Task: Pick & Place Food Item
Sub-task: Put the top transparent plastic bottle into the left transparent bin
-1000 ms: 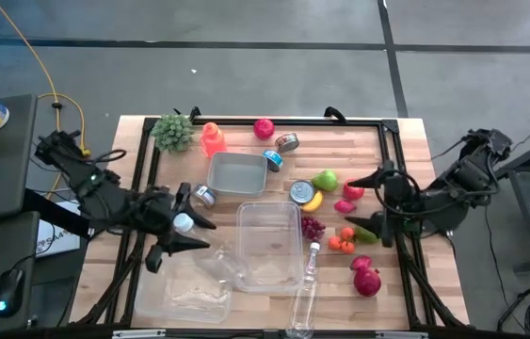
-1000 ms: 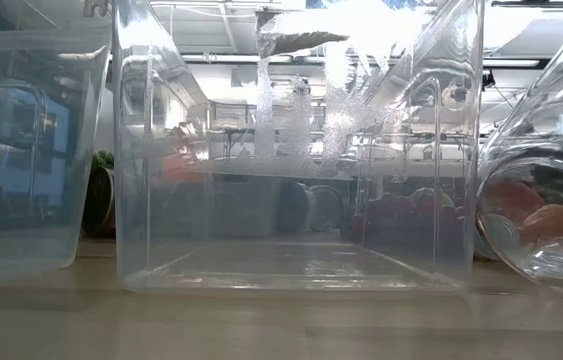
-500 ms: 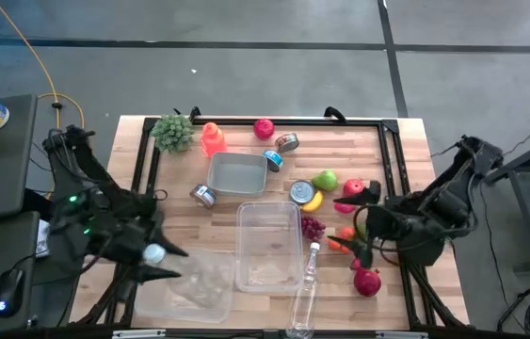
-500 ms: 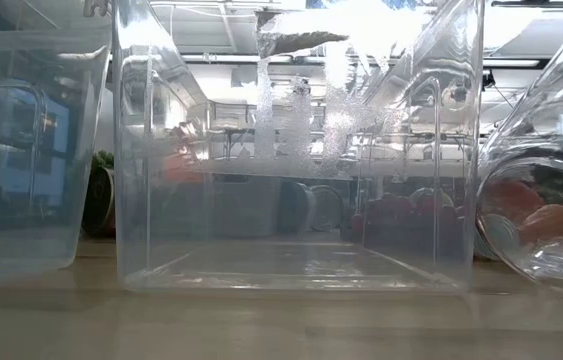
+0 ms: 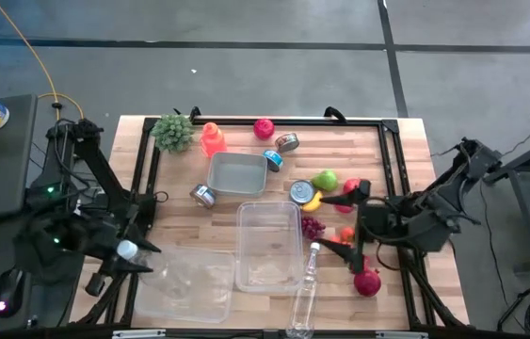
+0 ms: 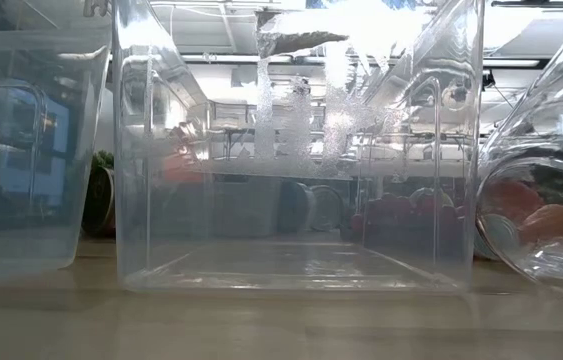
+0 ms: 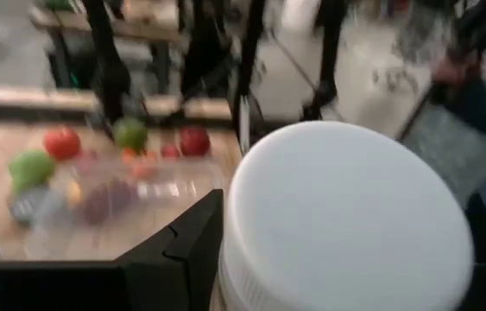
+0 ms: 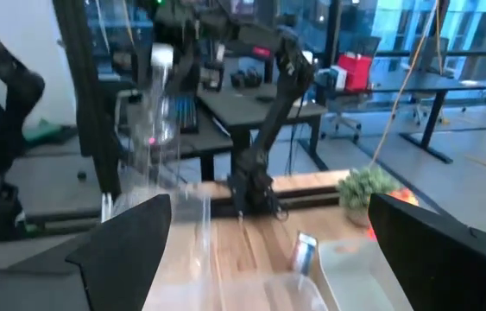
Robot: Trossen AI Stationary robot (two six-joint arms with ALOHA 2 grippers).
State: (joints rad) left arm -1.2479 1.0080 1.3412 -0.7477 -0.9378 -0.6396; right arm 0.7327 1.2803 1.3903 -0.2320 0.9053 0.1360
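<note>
At the table's near left corner my left gripper [image 5: 125, 252] is shut on a white-lidded clear jar [image 7: 346, 216], beside a clear bin [image 5: 184, 297]. My right gripper [image 5: 345, 228] hangs open above the fruit at the right: small tomatoes [image 5: 340, 240], grapes [image 5: 313, 227], a banana [image 5: 313, 201] and a pomegranate [image 5: 367, 281]. It touches none of them. In the right wrist view its fingers [image 8: 130, 250] stand wide apart with nothing between them. A second clear bin [image 5: 269, 247] stands at mid-table. My left gripper pinches the jar between its two fingers at the side of the white lid [image 7: 236, 250]. The fingers lie roughly level, tipped slightly down. The lid's flat top shows large in the left wrist view and hides the jar's body. The jar is lifted clear of the table.
Further back are a grey tray [image 5: 237, 174], several cans [image 5: 302, 191], a green pear [image 5: 325, 180], a red apple [image 5: 264, 128], a potted plant [image 5: 173, 132] and an orange item [image 5: 212, 138]. A clear bottle [image 5: 306, 292] lies at the near edge.
My left gripper has swung from beside the middle bin toward the table's left and near edges, carrying the white-lidded jar clear of the table. My right gripper has moved toward the near edge and a little left over the fruit, turning as it went and staying open.
</note>
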